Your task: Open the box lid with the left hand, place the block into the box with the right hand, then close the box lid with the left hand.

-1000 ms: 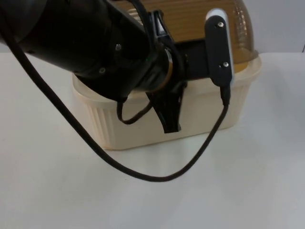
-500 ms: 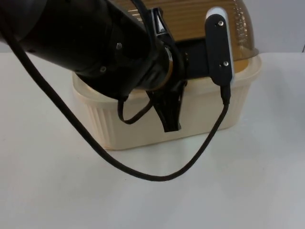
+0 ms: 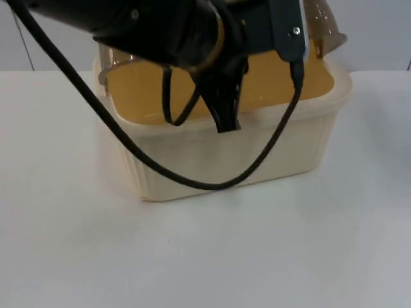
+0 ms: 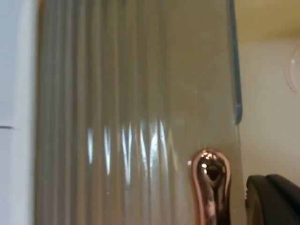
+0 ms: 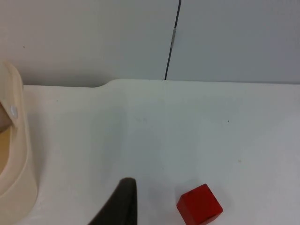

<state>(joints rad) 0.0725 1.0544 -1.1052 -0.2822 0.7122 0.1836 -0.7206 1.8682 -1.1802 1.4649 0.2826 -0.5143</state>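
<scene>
The cream box [image 3: 231, 157] stands at the middle of the table, its yellowish inside showing. Its ribbed translucent brown lid [image 3: 323, 27] is swung up at the back. My left gripper [image 3: 223, 106] hangs over the box opening with a black finger pointing down. In the left wrist view the ribbed lid [image 4: 136, 117] is very close, and its shiny copper knob [image 4: 211, 185] sits right beside my fingertip [image 4: 274, 201]. The red block [image 5: 199, 205] lies on the table just beside my right gripper [image 5: 121, 205], which waits low over the table, away from the box wall [image 5: 14, 154].
The grey partition wall [image 5: 140, 37] closes off the table behind the block. White table [image 3: 212, 256] stretches in front of the box and to both of its sides.
My left arm has risen and moved back, and the lid has swung up with it, uncovering the inside of the box.
</scene>
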